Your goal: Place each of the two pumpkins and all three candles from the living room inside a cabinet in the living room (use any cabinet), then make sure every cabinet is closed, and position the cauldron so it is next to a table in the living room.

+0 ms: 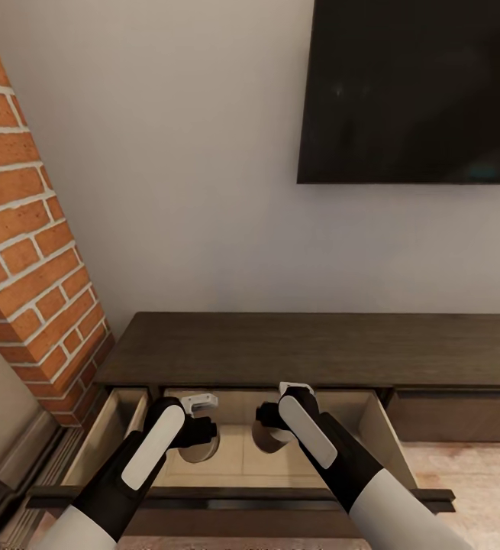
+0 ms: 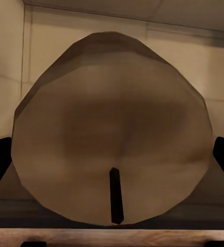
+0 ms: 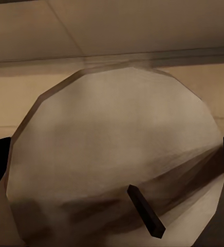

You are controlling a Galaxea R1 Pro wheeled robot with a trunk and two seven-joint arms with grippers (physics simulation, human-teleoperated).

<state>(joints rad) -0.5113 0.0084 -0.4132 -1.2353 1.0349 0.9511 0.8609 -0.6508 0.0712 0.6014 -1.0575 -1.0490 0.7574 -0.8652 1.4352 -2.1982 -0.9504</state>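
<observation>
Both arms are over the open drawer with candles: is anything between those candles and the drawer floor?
Nothing visible. The left gripper and right gripper each hold a candle inside the open cabinet drawer, over bare pale floor.

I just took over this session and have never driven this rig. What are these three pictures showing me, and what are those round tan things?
The head camera looks down over two white-and-black arms reaching into an open drawer of the low dark-brown cabinet, beside a brick fireplace and under a wall TV. The other two pictures come from cameras on each wrist. Each shows a round tan candle with a dark wick, seen end-on between the fingers: left end effector on one candle, right end effector on another.
</observation>
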